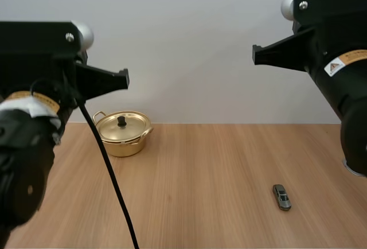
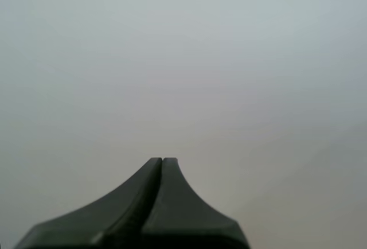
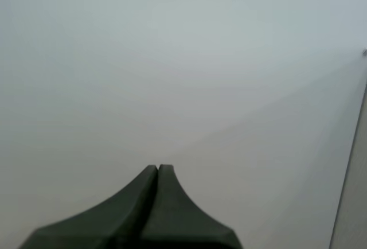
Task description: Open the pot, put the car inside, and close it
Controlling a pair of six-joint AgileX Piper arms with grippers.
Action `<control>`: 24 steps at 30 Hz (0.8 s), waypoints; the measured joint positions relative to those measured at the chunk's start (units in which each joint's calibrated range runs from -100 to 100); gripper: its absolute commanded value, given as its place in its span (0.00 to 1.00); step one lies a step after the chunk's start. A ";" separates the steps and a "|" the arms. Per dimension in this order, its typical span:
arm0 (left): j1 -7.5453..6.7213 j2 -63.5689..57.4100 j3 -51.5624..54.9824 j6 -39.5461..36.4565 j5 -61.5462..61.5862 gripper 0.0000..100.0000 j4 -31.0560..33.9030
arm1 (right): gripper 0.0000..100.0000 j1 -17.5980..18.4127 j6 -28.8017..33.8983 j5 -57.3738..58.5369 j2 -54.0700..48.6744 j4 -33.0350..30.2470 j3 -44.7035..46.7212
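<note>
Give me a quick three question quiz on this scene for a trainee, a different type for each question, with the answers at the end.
1. True or false: the lid sits on the pot.
2. Where is the car? A) inside the pot. B) on the table, apart from the pot, toward the right arm's side. C) on top of the lid.
3. In the wrist views, what state are the left gripper and the right gripper in?

Key: 1 true. 2 B. 3 both shut, with nothing between the fingers.

High camera above table (image 1: pixel 218 163); wrist cameras elsewhere.
</note>
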 measured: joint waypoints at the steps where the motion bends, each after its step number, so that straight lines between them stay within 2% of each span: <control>1: 0.00 1.98 -2.11 0.67 2.80 0.00 -0.68 | 0.00 0.00 1.22 2.76 1.97 0.00 -0.56; 6: 0.00 11.70 -12.19 7.02 15.92 0.00 0.61 | 0.00 0.00 3.12 15.44 11.56 -0.57 -0.69; 9: 0.00 17.36 -18.08 10.08 23.63 0.00 1.28 | 0.00 0.00 3.12 23.65 16.64 -2.95 -0.69; 11: 0.00 21.38 -22.28 10.86 29.18 0.11 1.47 | 0.00 0.00 3.40 29.35 18.66 -5.30 -0.69; 12: 0.00 22.99 -23.95 10.86 31.38 0.22 1.63 | 0.07 0.00 3.46 31.34 18.94 -6.45 -0.69; 13: 0.00 25.00 -25.65 10.75 34.10 0.33 1.83 | 0.21 0.00 3.46 33.96 19.06 -7.90 -0.69; 15: 0.00 28.99 -29.85 10.30 39.68 0.67 1.89 | 0.59 0.00 3.46 39.11 19.06 -10.47 -0.69; 16: 0.00 30.98 -31.97 10.50 42.33 0.95 1.89 | 0.82 0.00 3.46 42.38 19.06 -11.97 -0.69; 17: 0.00 33.00 -34.03 11.07 45.06 1.00 1.77 | 1.00 0.00 3.46 44.56 19.06 -12.87 -0.69; 20: 0.00 38.59 -38.02 14.67 50.71 1.00 0.09 | 1.00 0.00 3.46 52.33 19.06 -14.17 -0.69; 24: 0.00 46.30 -38.61 19.58 51.92 1.00 -3.21 | 1.00 0.00 4.66 63.33 19.06 -13.96 -0.69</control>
